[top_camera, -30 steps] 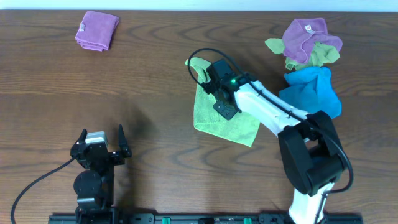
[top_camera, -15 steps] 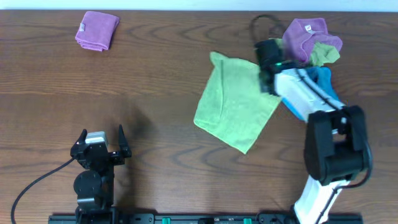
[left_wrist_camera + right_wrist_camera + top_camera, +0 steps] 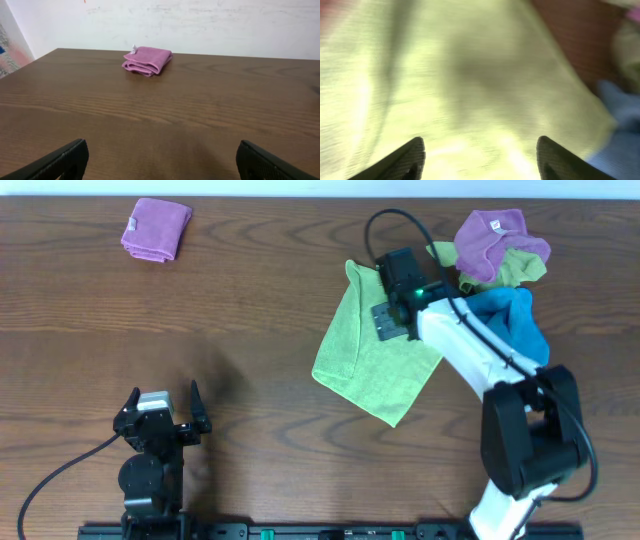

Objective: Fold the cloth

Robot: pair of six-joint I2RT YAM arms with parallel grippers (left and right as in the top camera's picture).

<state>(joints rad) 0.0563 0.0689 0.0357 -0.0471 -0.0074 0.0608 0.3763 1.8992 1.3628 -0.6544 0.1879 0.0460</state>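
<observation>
The lime-green cloth (image 3: 375,370) lies spread out as a tilted square at the table's centre right, its left edge slightly doubled over. My right gripper (image 3: 390,280) hovers over its upper corner. In the right wrist view the cloth (image 3: 470,75) fills the frame, blurred, and the right gripper (image 3: 480,155) is open with nothing between its fingers. My left gripper (image 3: 163,402) rests near the front left edge, far from the cloth. In the left wrist view the left gripper (image 3: 160,160) is wide open over bare wood.
A folded purple cloth (image 3: 155,228) (image 3: 148,60) lies at the back left. A purple cloth bunched with an olive one (image 3: 495,240) sits at the back right. A bright blue cloth (image 3: 505,325) (image 3: 620,130) lies just below it, partly under my right arm.
My right gripper pulled the cloth's folded half up and to the right, laying it out flat, then opened and let go. It has drifted back left. The left arm is still.
</observation>
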